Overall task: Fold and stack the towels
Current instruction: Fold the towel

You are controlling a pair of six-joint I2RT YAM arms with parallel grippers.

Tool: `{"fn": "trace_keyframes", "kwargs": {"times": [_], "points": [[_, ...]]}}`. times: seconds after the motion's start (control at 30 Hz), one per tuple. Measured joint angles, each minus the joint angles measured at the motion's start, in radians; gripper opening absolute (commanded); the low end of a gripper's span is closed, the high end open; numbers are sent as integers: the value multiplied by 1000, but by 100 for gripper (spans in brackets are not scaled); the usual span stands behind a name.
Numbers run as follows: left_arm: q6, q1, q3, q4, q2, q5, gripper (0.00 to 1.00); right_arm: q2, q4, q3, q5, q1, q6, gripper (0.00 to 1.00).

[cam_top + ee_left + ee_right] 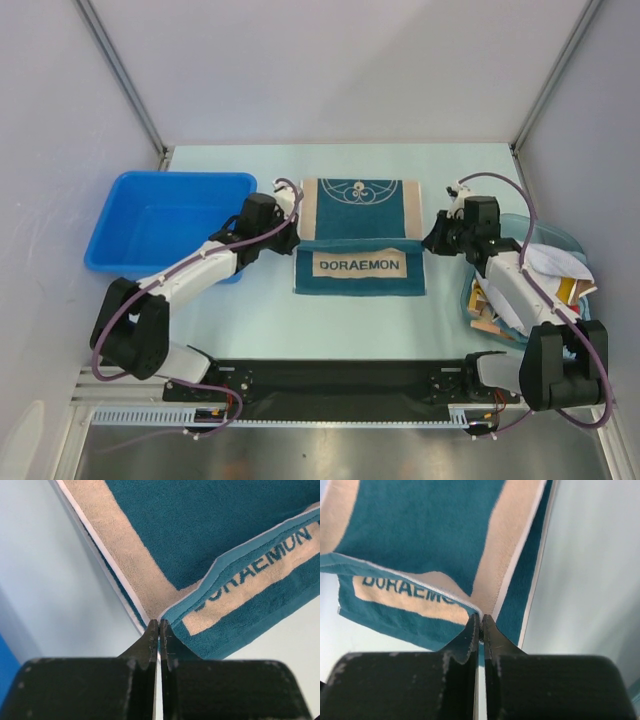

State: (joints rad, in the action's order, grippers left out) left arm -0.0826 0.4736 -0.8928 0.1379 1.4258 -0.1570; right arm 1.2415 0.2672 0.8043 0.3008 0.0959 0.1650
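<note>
Both jaws tight on teal towel (360, 232)

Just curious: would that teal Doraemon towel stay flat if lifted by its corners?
Probably floppy: the towel doubles over between the left tool and right tool. Likely light: fingertip pinches carry it. Fuzzy pile seems unslippery.

Rectangular bright blue plastic tub (112, 228), far left of the table. Translucent pale blue plastic basket (556, 232), right edge of the table. Pale mint table (350, 325), smooth and matte. Plain grey-white enclosure panels (330, 70) on three sides, joined by slim metal corner posts (122, 72).
</note>
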Motion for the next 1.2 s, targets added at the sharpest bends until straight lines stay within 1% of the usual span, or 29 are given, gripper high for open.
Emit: {"fn": "trace_keyframes", "kwargs": {"times": [0.2,0.47,0.57,0.6,0.63,0.67,0.77,0.8,0.9,0.97,1.0,1.1,1.2], "points": [[-25,42,18,30,-10,80,0,-8,89,-25,-46,19,38,0],[-62,94,56,60,-20,154,0,-2,197,-29,-130,76,74,0],[-87,96,63,61,-19,163,1,18,214,-29,-156,86,88,9],[-96,97,65,61,-17,163,12,24,220,-29,-165,89,92,14],[-104,101,68,63,-15,164,16,29,226,-29,-171,92,96,18],[-114,106,68,68,-13,166,18,32,232,-29,-178,94,98,26],[-141,127,69,94,-10,182,33,33,269,-25,-192,98,115,36],[-151,138,68,108,-10,189,45,34,285,-19,-192,98,123,37],[-191,163,64,153,-11,217,56,34,328,12,-203,98,179,40],[-227,171,56,192,-14,237,56,33,345,30,-214,101,236,40],[-245,173,51,208,-18,243,59,33,349,35,-221,106,272,41],[-309,174,49,243,-41,265,64,42,369,36,-257,134,378,39],[-372,175,49,261,-59,278,64,70,384,34,-292,157,475,39]]}}
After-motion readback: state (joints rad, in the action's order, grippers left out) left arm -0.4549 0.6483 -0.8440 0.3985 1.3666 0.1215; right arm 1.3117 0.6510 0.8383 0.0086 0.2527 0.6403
